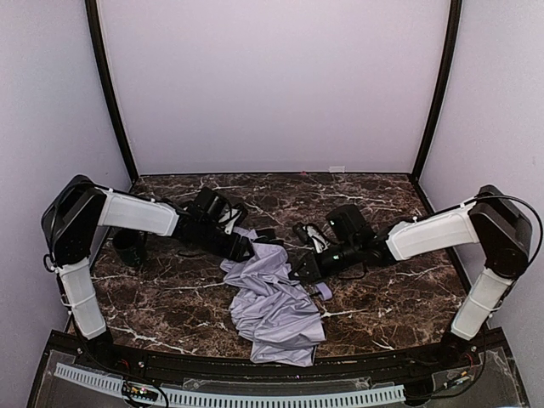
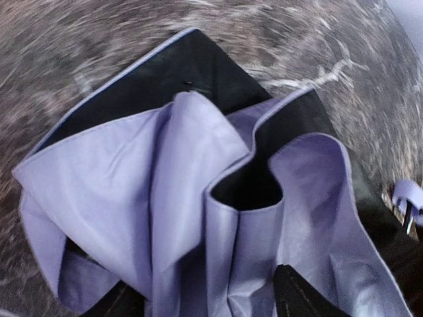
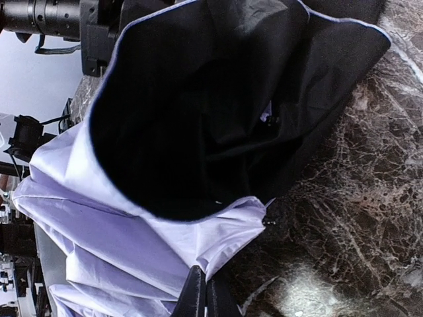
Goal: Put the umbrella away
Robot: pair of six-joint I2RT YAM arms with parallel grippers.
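Observation:
The umbrella [image 1: 274, 310] lies crumpled on the marble table, its pale lavender fabric spread toward the front edge and black underside showing. My left gripper [image 1: 248, 246] is at its far end; in the left wrist view [image 2: 205, 300] a thick bunch of fabric [image 2: 158, 198] fills the gap between the fingers [image 2: 297, 297] and stays sharp while the table blurs. My right gripper [image 1: 304, 270] is at the fabric's right side; in the right wrist view [image 3: 206, 296] its fingers are shut together on a lavender fabric edge [image 3: 225, 231]. The small lavender handle [image 1: 324, 291] lies beside it.
A small dark round container [image 1: 129, 246] stands at the left, under the left arm. The table [image 1: 399, 289] is dark brown marble, walled in by white panels behind and on both sides. A black rail runs along the front edge.

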